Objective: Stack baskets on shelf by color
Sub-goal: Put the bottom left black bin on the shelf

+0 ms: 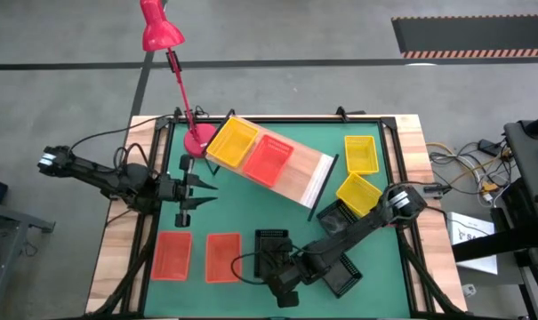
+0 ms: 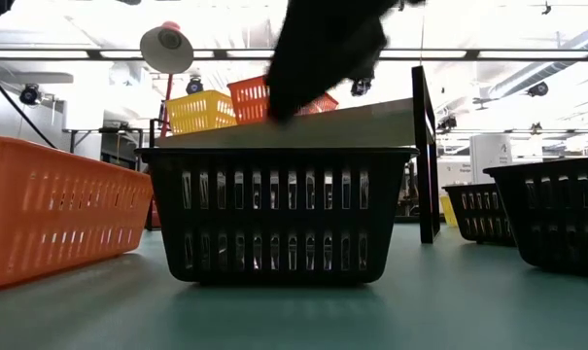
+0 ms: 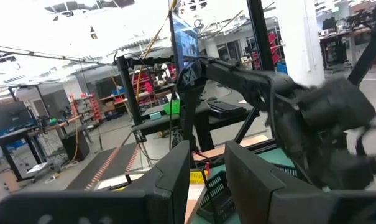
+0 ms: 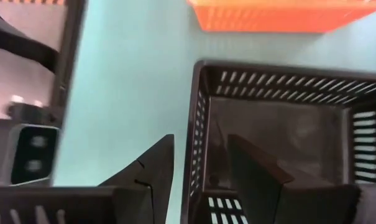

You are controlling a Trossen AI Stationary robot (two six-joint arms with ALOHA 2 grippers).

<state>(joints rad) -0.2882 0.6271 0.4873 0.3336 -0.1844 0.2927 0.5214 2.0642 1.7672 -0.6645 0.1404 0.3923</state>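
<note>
The right wrist view alone shows the right gripper (image 4: 200, 168) open, fingers straddling a black basket's (image 4: 281, 130) wall. From above, the left gripper (image 1: 206, 193) hovers, slightly parted and empty.

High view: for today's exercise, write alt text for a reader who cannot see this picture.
From above, the right gripper straddles one wall of a black basket at the near edge of the green mat. A yellow basket and a red-orange basket sit side by side on the angled shelf; the left gripper waits open beside it.
</note>
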